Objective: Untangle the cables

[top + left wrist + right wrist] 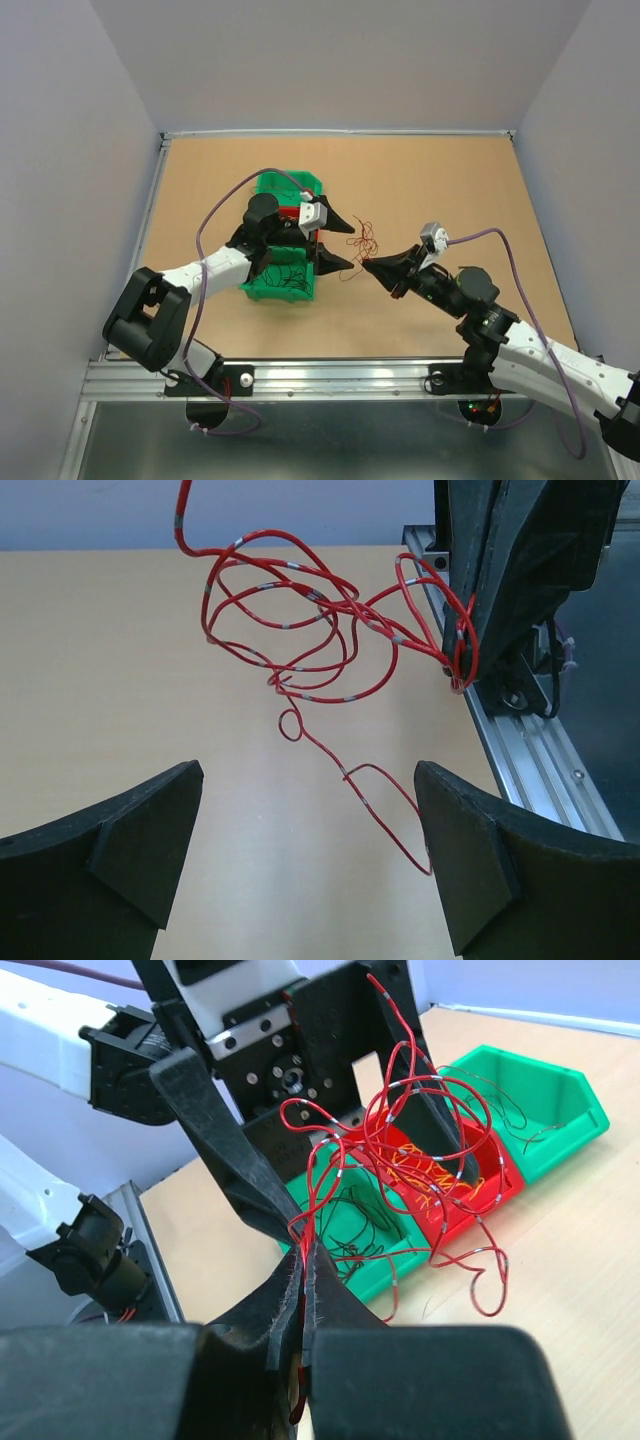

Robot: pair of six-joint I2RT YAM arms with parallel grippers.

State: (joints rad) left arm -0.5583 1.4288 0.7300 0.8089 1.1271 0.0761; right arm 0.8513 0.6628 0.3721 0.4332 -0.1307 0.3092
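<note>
- Grip: the right gripper (303, 1260) is pressed fully shut, its two fingers flat together. It pinches a strand of the red cable (400, 1130) right at the tips.
- From that pinch the red cable rises and spreads into a loose knot of overlapping loops, marked with pale bands along its length. The knot hangs in the air above the table (450, 180), and one small loop droops lowest.
- The left gripper (345, 243) faces the right one across the tangle. Its jaws are spread wide and nothing is clamped between them.
- In the left wrist view a single tail of the red cable runs down from the knot to the inner face of one of the left fingers (480, 860). Whether it touches there cannot be told.
- Seen from above, the tangle hangs between the two grippers, just beside the bins and near the middle of the table.
- Under and behind the left gripper, a red bin (508, 1172) sits between two green bins (570, 1100), all side by side.
- Orange-yellow wires (440, 1185) lie curled in the red bin.
- Thin dark wires (350, 1215) lie in the green bins on either side.
- A metal rail (330, 375) runs along the table's near edge, where both arms are mounted.
</note>
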